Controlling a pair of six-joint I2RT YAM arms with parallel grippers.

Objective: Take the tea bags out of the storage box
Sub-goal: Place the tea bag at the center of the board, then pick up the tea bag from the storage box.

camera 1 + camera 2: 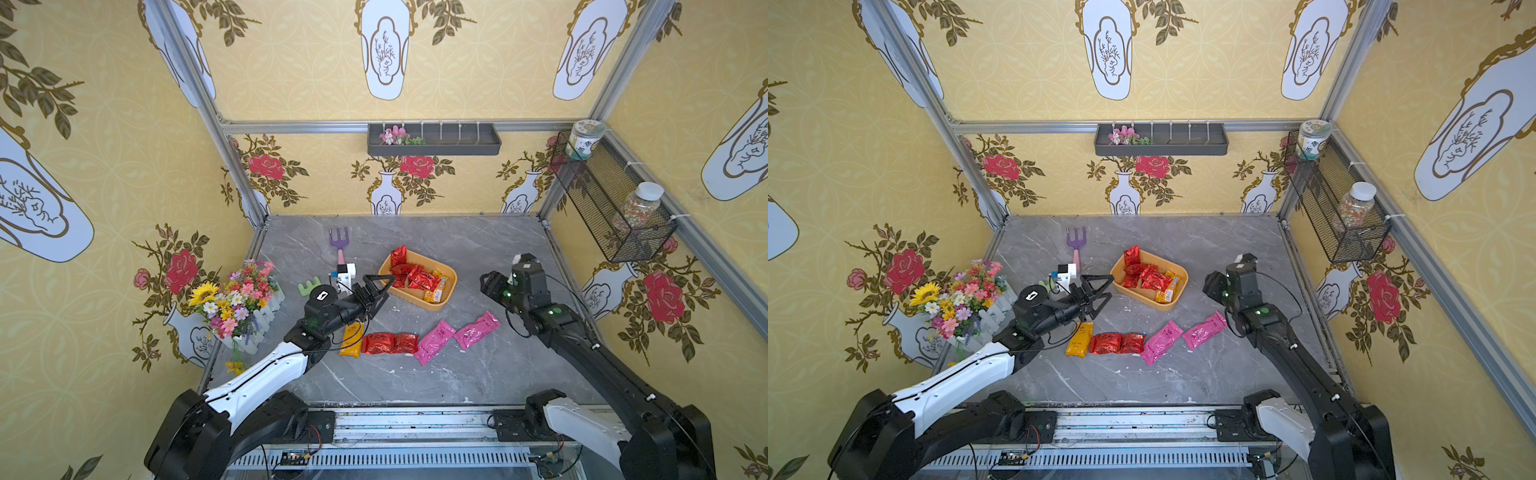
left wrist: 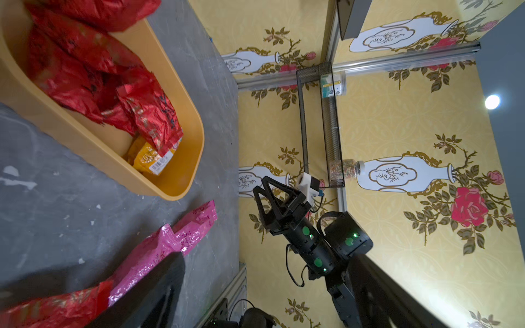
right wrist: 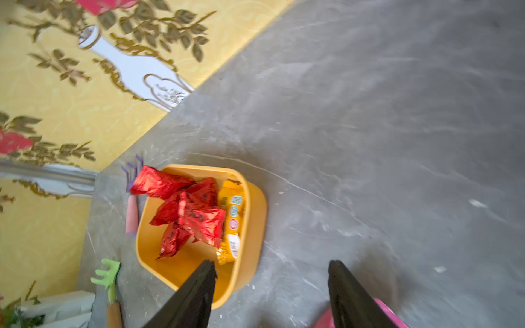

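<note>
Five tea bags (image 1: 378,344) lie on the table (image 1: 457,374): one orange, two red, two pink; perhaps six more sit in the storage box (image 1: 432,306). The left gripper (image 1: 390,286) and the right gripper (image 3: 272,265) hover, jaws apart.

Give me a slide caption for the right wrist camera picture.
Open right claw facing an orange box of red and yellow tea bags on a grey table.
</note>
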